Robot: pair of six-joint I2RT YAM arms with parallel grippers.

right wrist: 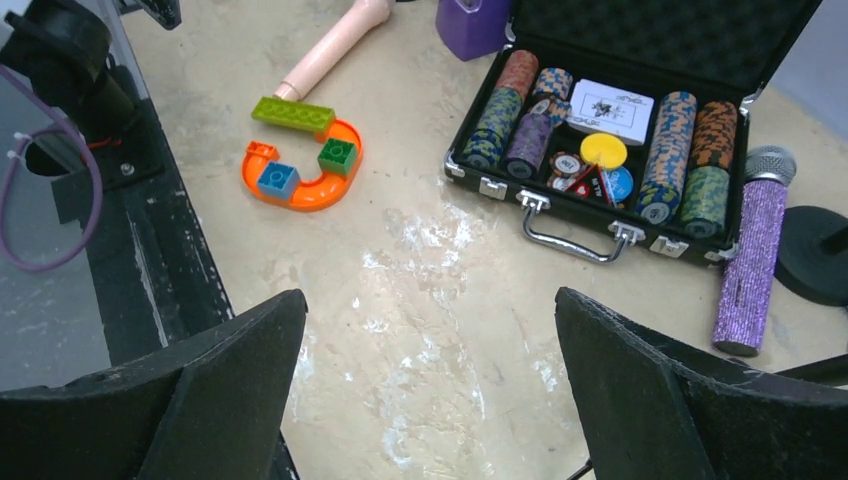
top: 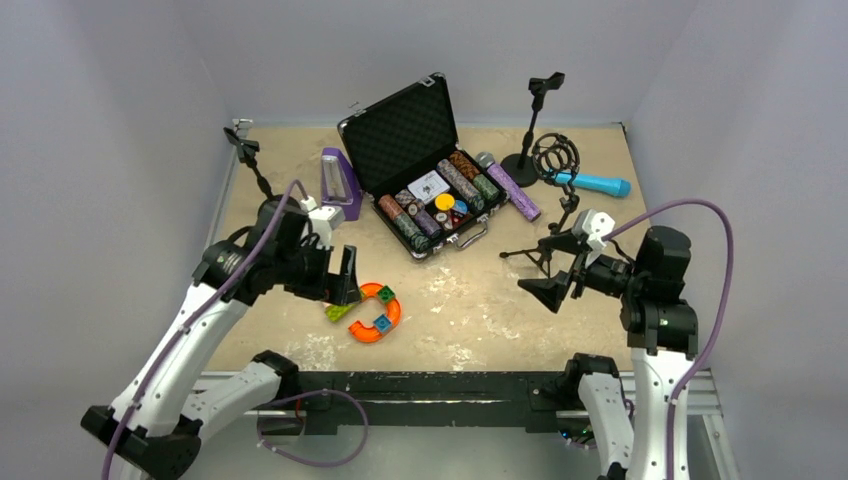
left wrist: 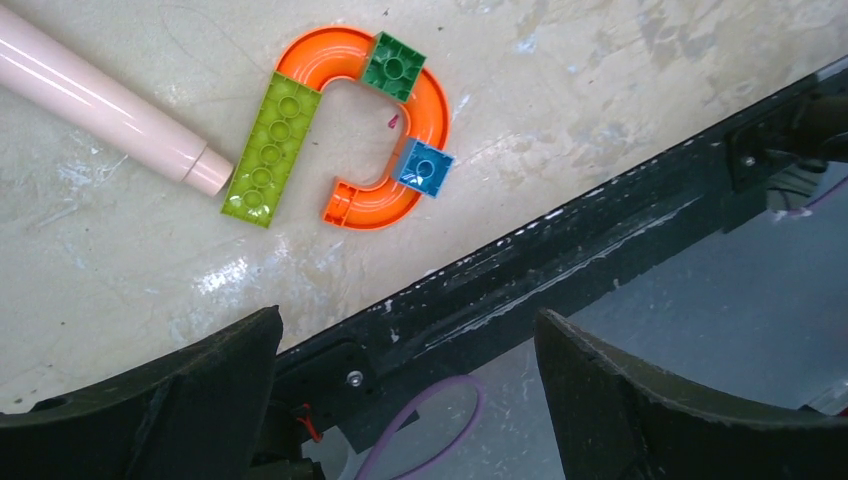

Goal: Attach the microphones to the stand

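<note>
Both wide open, empty: left gripper [left wrist: 405, 340], right gripper [right wrist: 430, 330]. Pink microphone [left wrist: 100, 105] lies toward near-left corner; purple microphone [top: 512, 187] and blue microphone [top: 597, 183] lie by stand [top: 520, 167], far-right. Best grab pink mid-handle, squarely.

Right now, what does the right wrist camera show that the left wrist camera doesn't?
Only the right wrist view shows the open chip case, the glittery purple microphone lying beside it, the purple box and a black stand base. The left wrist view adds nothing new, only a closer look at the pink microphone, its end next to the lime brick. Both show that microphone, that brick, the orange curved track and the table's black front rail.
</note>
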